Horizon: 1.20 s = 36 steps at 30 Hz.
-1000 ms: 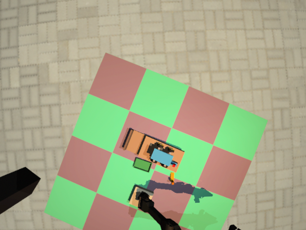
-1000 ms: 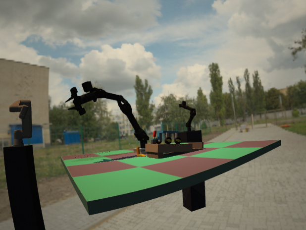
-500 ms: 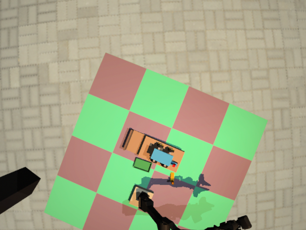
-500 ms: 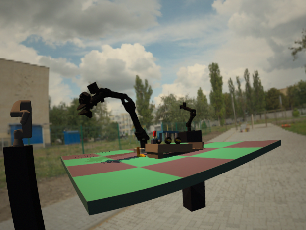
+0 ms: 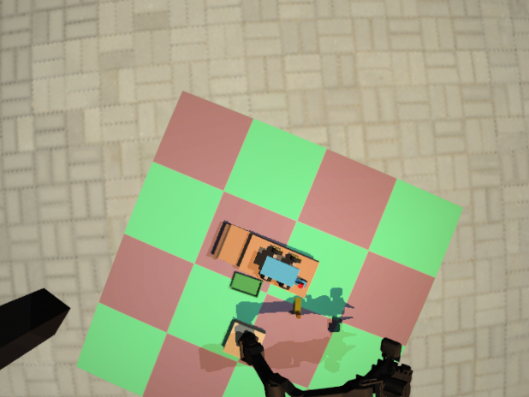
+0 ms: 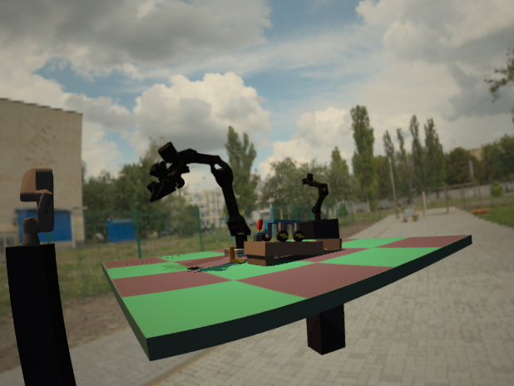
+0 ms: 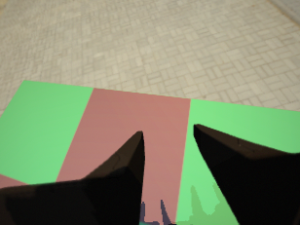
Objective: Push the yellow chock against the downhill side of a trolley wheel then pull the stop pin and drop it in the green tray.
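Observation:
The blue trolley (image 5: 279,270) (image 6: 283,235) stands on the orange-brown ramp (image 5: 234,245) (image 6: 293,249). The red-headed stop pin (image 5: 300,285) (image 6: 259,225) stands upright at the trolley's uphill end. The yellow chock (image 5: 298,307) (image 6: 232,254) stands on the table beside the ramp's uphill end, apart from the trolley, its handle upright. The green tray (image 5: 246,284) lies beside the ramp's long side; I cannot make it out in the exterior view. My gripper (image 6: 152,195) (image 7: 168,132) is partly open and empty, high above the table and well away from the chock and pin, tilted downward.
The checkered table (image 5: 274,162) (image 6: 270,279) ends beyond my fingertips in the wrist view. My arm's base plate (image 5: 229,343) is near the green tray. A dark post (image 5: 34,321) stands off the table's left side. Another arm on a black block (image 6: 320,229) shows in the background.

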### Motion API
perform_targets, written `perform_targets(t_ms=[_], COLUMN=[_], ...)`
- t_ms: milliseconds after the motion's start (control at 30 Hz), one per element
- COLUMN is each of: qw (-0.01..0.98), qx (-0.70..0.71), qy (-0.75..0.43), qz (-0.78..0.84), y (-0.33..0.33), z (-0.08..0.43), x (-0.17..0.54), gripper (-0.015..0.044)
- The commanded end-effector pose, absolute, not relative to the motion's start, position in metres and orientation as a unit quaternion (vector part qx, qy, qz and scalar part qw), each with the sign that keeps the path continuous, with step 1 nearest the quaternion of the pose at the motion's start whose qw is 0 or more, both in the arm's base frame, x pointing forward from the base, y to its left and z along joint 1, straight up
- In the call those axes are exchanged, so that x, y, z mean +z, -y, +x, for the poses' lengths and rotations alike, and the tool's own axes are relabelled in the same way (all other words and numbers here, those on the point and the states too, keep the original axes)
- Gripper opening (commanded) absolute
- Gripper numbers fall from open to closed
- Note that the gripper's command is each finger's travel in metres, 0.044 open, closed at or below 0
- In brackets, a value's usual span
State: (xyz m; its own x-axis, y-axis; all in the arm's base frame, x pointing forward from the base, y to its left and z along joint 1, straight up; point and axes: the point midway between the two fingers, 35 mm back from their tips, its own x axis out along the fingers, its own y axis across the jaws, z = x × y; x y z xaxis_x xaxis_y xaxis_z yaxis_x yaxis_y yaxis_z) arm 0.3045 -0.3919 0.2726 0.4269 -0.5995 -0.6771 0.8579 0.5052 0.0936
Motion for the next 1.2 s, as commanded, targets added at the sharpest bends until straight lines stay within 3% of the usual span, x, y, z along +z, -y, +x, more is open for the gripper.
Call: perform_targets(t_ms=[0,600,1167], qw=[0.830,0.802,0.630], qx=[-0.404,-0.090,0.277], qy=[-0.350,-0.561,-0.561], qz=[0.159,-0.185,-0.460], y=[0.372,0.275,0.187], z=[0.305,0.297,0.263], x=[0.264,0.210,0.166], gripper=[0.0190,0.0190,0.0190])
